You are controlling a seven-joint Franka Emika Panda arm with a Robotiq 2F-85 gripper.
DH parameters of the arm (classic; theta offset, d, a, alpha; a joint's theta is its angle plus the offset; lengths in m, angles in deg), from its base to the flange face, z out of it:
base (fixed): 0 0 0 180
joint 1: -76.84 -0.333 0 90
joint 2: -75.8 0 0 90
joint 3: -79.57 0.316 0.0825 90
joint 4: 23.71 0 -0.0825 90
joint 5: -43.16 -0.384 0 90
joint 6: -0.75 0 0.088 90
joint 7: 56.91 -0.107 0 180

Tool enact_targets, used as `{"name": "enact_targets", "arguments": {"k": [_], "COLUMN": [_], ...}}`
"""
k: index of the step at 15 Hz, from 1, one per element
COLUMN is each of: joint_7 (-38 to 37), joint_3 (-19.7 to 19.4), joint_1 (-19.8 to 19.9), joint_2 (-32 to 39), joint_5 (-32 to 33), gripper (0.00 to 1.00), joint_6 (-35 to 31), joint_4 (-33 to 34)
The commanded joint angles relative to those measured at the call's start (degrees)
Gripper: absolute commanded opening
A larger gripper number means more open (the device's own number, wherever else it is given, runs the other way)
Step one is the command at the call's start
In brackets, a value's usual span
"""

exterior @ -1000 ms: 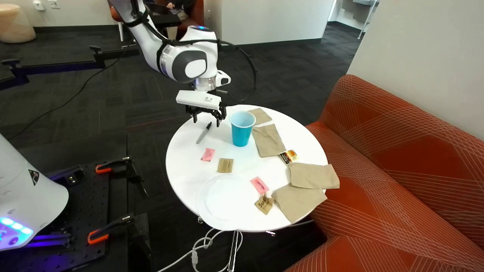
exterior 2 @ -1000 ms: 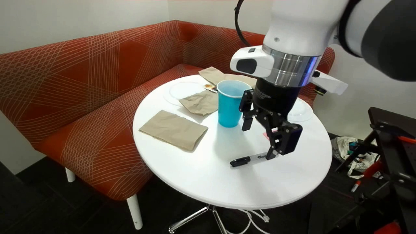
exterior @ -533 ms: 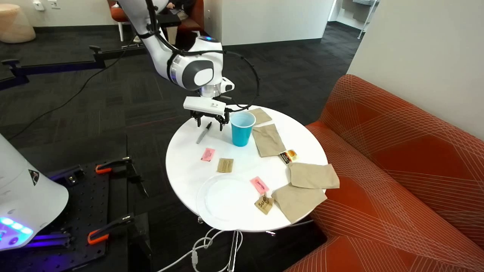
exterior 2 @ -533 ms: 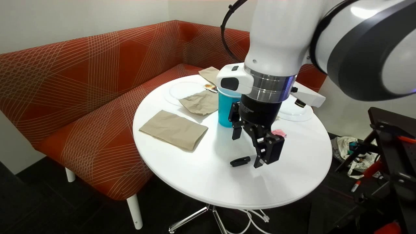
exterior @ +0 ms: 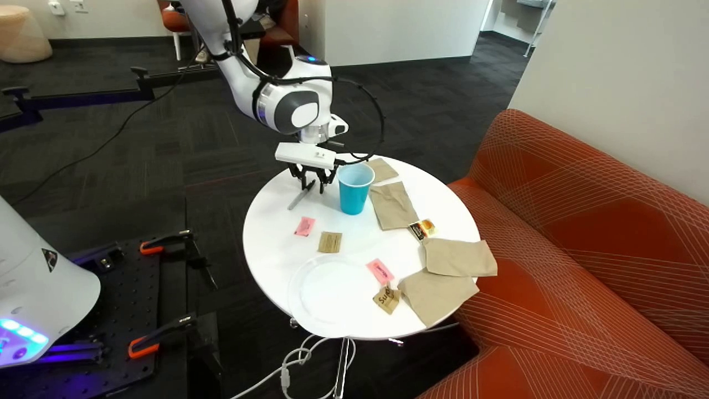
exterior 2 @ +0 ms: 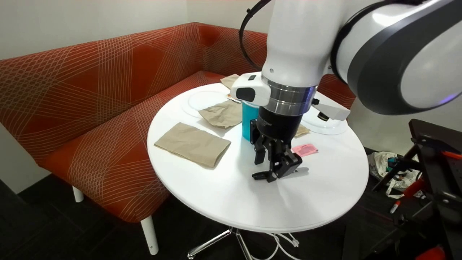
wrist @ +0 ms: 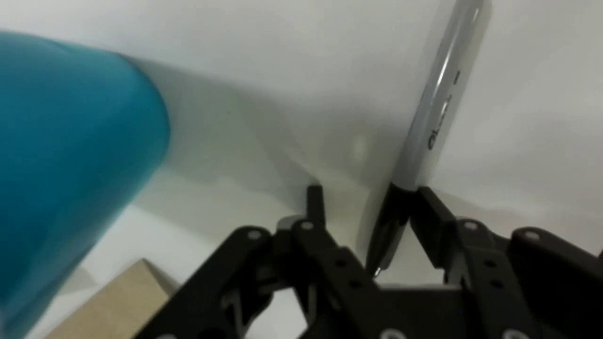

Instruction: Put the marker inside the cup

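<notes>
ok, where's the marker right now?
In the wrist view, the marker lies right of centre on the white table, its black cap between the open jaws of the tool; the turquoise cup stands at the left edge.

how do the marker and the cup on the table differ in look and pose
The marker lies on its side, while the cup stands upright. The marker is gray with a black cap; the cup is turquoise outside. The marker is slim, whereas the cup is wide, flaring toward its rim. Both rest on the white table.

Jaws lower, drawn closer together, marker [wrist: 424,132] turned slightly, capped end nearer the cup [exterior: 353,195]
</notes>
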State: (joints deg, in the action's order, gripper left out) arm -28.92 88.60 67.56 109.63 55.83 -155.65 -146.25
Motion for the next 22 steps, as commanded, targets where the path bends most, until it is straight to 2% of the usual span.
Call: {"name": "enact_targets", "arguments": {"k": [1,2,4,6,12,19,22], "joint_7": [-1.4,-1.5,-2.3,-5.1,-14.5,-18.5,-21.5], "joint_3": [0.4,0.4,0.0,-1.0,-2.9,-0.2,0.4], "joint_1": [0.5,0.5,0.1,-0.7,-2.3,-2.7,-3.1], "joint_2": [0.8,0.8,0.3,-1.7,-11.4,-22.1,-25.9], "joint_5": [1.6,1.6,1.8,1.8,1.7,0.2,0.2], "gripper": [0.21,0.12,0.01,0.04,0.04,0.04,0.04], "joint_6": [1.1,1.0,1.0,1.0,7.5,22.2,24.8], "joint_4": [1.5,1.5,1.1,0.0,-3.0,-1.1,-0.5]}}
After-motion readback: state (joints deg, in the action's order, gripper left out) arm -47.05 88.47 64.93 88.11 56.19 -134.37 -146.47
